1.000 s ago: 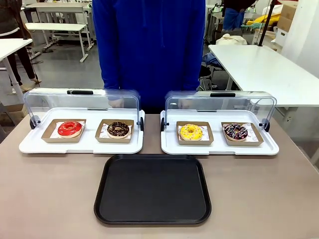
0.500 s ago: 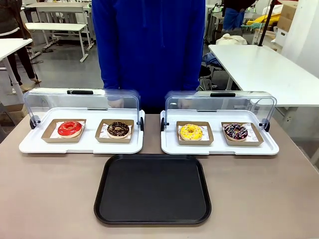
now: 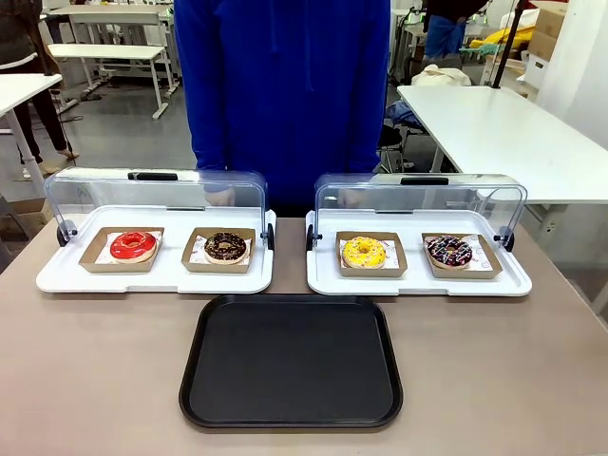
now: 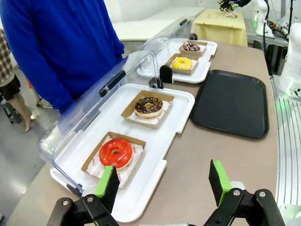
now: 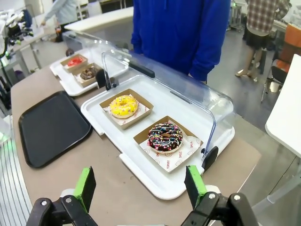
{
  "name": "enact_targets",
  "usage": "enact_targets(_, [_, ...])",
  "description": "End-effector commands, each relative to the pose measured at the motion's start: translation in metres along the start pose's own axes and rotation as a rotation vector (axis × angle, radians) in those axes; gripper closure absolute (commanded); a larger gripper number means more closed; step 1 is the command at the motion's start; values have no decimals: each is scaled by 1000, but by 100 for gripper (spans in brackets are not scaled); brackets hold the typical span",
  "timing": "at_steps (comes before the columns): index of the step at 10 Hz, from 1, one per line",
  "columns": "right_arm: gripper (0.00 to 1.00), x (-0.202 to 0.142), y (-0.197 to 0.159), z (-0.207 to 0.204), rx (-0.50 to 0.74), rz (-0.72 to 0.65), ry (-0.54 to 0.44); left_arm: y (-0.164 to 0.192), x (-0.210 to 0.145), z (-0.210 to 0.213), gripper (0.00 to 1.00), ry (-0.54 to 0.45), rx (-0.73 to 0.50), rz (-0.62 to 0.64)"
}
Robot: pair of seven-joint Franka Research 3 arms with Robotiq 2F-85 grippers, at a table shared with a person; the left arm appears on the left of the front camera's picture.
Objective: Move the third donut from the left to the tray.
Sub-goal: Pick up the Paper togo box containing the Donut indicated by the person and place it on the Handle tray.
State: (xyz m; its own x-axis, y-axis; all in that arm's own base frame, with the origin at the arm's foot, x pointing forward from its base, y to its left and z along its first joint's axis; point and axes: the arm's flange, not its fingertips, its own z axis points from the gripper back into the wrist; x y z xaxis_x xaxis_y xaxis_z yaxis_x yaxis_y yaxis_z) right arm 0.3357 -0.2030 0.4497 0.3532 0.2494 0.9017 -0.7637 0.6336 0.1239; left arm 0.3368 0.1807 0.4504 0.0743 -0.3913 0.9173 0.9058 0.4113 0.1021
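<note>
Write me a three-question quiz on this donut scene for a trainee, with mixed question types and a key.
1. True or false: the yellow donut already lies on the black tray.
2. Which donut shares a white tray with the yellow donut? A. a red-iced one. B. the sprinkled chocolate donut. C. none.
3. Fill in: the left jaws and the right jaws both stand ____, holding nothing.

Key
1. False: it sits in its cardboard holder under the raised clear lid.
2. B.
3. open.
</note>
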Motion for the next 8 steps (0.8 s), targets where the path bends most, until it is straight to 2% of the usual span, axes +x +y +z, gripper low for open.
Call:
enact_targets(1, [0,0,-4,0,-3,33,-27,1,1,0,0,-23,5,-15])
enact_targets(8, [0,0,-4,0,-3,33,-27,1,1,0,0,-23,5,-15])
